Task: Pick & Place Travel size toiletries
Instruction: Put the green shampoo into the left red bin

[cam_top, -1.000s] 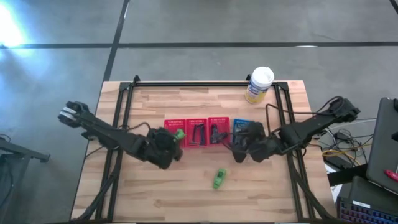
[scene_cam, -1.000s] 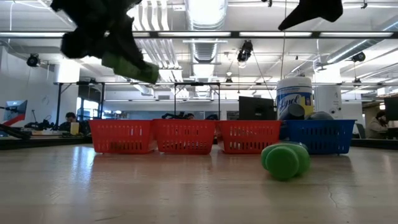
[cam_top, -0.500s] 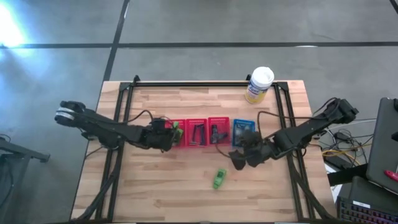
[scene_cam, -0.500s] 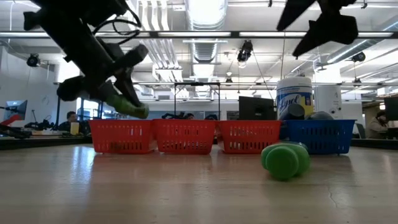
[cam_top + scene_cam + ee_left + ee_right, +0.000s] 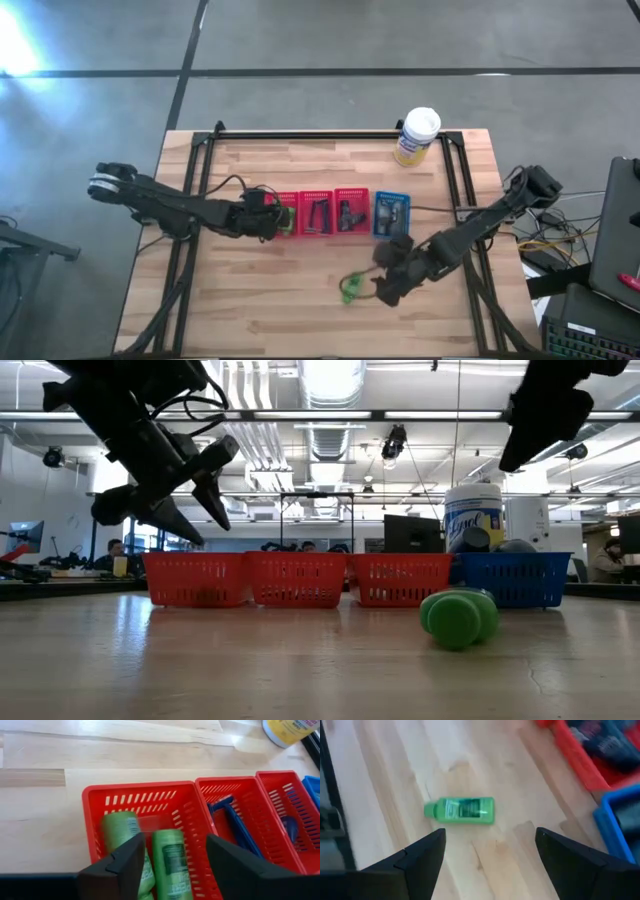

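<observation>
The left gripper (image 5: pixel 170 857) hangs with its fingers spread wide and holding nothing, directly over the leftmost red mesh plastic basket (image 5: pixel 95 827) in the row of four baskets near the middle of the wooden worktop (image 5: pixel 300 310). Two bright green mini tubes (image 5: pixel 170 862) lie side by side inside that basket, touching each other, their labels facing up. In the next red mesh basket (image 5: pixel 210 787) two thin dark blue razors lie lengthwise. The right gripper (image 5: pixel 490 847) is raised above the worktop with its fingers wide apart and empty, positioned over a single bright green mini tube (image 5: pixel 350 289) lying on its side on bare wood, toward the front edge and apart from the baskets. In the low view this tube (image 5: pixel 458 616) rests on the worktop in front of the blue mesh plastic basket (image 5: pixel 520 580), well clear of it. A large white-and-yellow canister (image 5: pixel 417 137) stands upright at the far edge, near the right corner.
</observation>
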You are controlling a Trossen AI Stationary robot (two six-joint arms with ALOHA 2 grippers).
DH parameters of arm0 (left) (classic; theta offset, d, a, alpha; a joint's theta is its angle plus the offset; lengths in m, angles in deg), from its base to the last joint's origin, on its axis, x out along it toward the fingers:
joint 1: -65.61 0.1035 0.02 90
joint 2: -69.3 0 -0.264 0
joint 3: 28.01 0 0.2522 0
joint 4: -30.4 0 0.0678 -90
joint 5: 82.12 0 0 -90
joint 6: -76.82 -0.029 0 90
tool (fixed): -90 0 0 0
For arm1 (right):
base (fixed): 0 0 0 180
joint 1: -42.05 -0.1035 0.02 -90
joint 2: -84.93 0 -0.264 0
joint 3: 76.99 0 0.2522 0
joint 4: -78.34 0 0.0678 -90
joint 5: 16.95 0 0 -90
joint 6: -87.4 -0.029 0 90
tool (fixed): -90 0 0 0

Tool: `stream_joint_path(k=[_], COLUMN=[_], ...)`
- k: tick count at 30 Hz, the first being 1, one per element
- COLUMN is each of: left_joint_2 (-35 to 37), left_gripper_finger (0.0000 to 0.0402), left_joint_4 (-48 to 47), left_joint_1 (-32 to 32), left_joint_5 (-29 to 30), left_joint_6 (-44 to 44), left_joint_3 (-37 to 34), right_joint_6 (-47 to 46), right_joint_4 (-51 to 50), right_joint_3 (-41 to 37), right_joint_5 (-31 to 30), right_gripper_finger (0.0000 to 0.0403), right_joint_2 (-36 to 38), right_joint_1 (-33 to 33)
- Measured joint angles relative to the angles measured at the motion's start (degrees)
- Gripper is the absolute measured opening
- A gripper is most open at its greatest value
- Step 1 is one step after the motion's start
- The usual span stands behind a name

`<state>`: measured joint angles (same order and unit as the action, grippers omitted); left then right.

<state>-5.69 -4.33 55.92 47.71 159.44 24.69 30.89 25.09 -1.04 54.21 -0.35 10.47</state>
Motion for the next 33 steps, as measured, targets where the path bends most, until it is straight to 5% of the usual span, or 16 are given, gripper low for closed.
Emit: stream_joint_path(k=[6,16,33], left_joint_2=[1.0,5.3,5.6], left_gripper_finger=[0.0232,0.023,0.0229], left_joint_4=[1.2,12.4,13.0], left_joint_1=[-0.2,-4.9,-16.7], left_joint_5=[-2.0,-10.6,-0.7], left_joint_6=[-1.0,-17.6,-9.0], left_joint_3=[0.0,0.1,0.1], right_joint_6=[16.5,54.1,70.5], right_joint_4=[-0.2,-1.1,0.4], right_joint_3=[5.6,16.1,13.1], right_joint_5=[3.7,7.0,16.7], right_gripper_finger=[0.0328,0.0333,0.0306], right_joint_2=[-7.7,-19.8,-24.2], right_joint_1=[-1.1,-0.8,7.6])
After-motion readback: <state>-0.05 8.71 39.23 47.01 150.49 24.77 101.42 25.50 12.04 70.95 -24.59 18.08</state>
